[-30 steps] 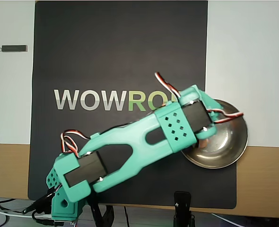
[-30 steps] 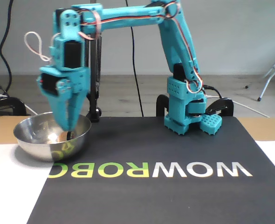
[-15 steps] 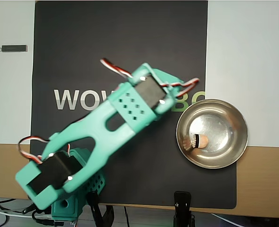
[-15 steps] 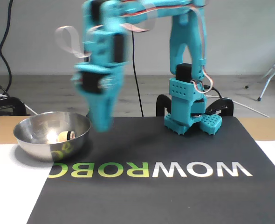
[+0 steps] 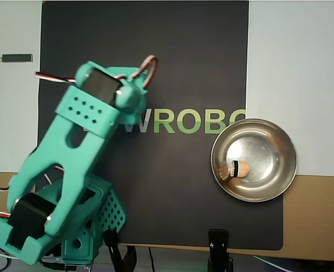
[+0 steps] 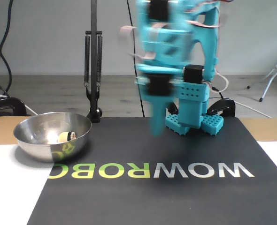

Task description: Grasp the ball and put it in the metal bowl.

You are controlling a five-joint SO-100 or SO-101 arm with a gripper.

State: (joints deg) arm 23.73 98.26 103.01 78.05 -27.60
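Observation:
The ball [image 5: 242, 168] is a small pale peach piece with a black band, lying inside the metal bowl [image 5: 277, 148], left of its centre in the overhead view. In the fixed view the ball [image 6: 64, 137] shows just above the near wall of the shiny bowl [image 6: 37, 146] at the left. My teal arm [image 5: 79, 141] stretches over the left part of the mat, far from the bowl. The gripper [image 6: 157, 126] hangs pointing down above the mat's middle, smeared by motion, with nothing seen in it. Its jaws cannot be made out.
A black mat [image 5: 172, 68] with WOWROBO lettering covers the table's middle. A small dark stick [image 5: 16, 58] lies on the white surface at upper left. A black clamp [image 5: 219, 245] sits at the near edge. A spring-armed stand [image 6: 93, 70] rises behind the bowl, beside the arm's base [image 6: 194, 117].
The gripper left the ball in the bowl, lifted out, and has swung away across the mat toward the arm's base side. The ball has stayed still since half a second ago.

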